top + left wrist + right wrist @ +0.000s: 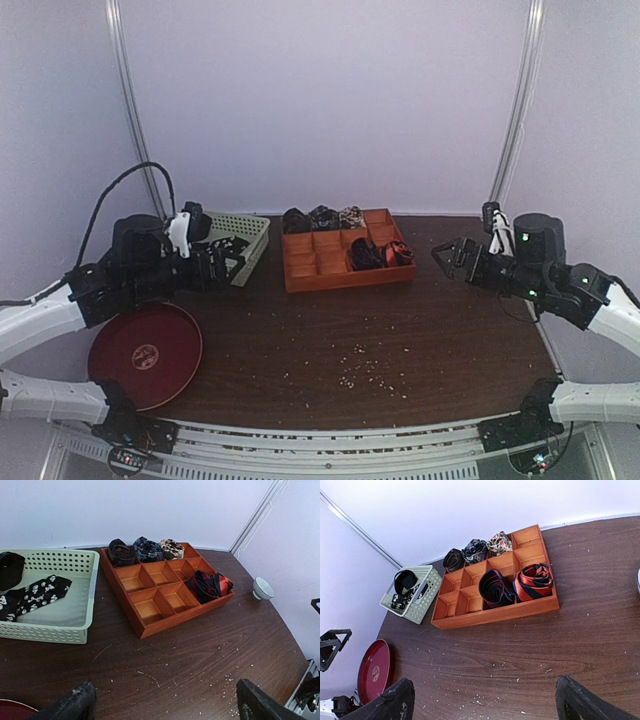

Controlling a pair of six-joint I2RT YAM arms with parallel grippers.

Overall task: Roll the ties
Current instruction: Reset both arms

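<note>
With the left pincer (238,262) and right pincer (444,256) both gaping wide and empty, and coiled ties (533,581) in the orange tray (185,614) mid-frame, the left should probably lift the speckled tie (40,592), lying in the green basket (92,580) at the left wrist view's left edge, by one end.

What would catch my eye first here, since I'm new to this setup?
The orange tray stands out at the table's middle back, five rolled ties in its compartments, the red-and-black coil brightest at its right end. Left of it, a pale green basket holds a speckled tie not yet rolled. A dark red plate lies near the left arm.
</note>
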